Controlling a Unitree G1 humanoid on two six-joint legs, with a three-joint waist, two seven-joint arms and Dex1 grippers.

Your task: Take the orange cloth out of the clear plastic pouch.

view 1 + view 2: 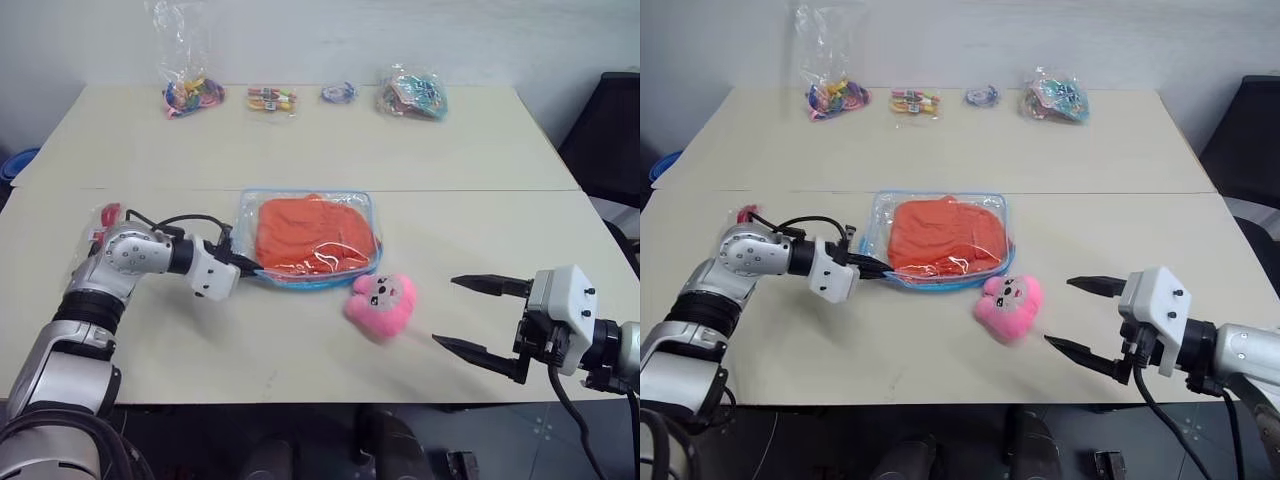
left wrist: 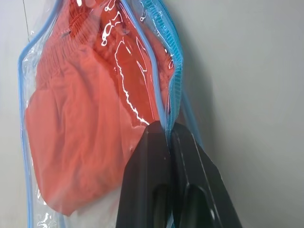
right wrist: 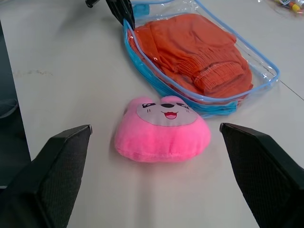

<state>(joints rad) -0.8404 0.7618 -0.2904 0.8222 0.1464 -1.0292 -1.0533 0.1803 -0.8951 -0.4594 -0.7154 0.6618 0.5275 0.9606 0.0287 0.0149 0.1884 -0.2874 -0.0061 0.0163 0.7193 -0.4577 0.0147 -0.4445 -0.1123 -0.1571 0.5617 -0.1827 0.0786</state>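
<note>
Flat on the tabletop (image 1: 150,160), the clear plastic pouch (image 1: 246,215) holds the orange cloth (image 1: 312,234) inside it. At its near left corner, the left gripper (image 2: 167,135) has its fingers pressed together on the blue zipper edge of the pouch. Near the front edge, the right gripper (image 1: 482,316) stands wide apart, holding nothing, with a pink plush toy (image 1: 380,304) lying between it and the pouch.
</note>
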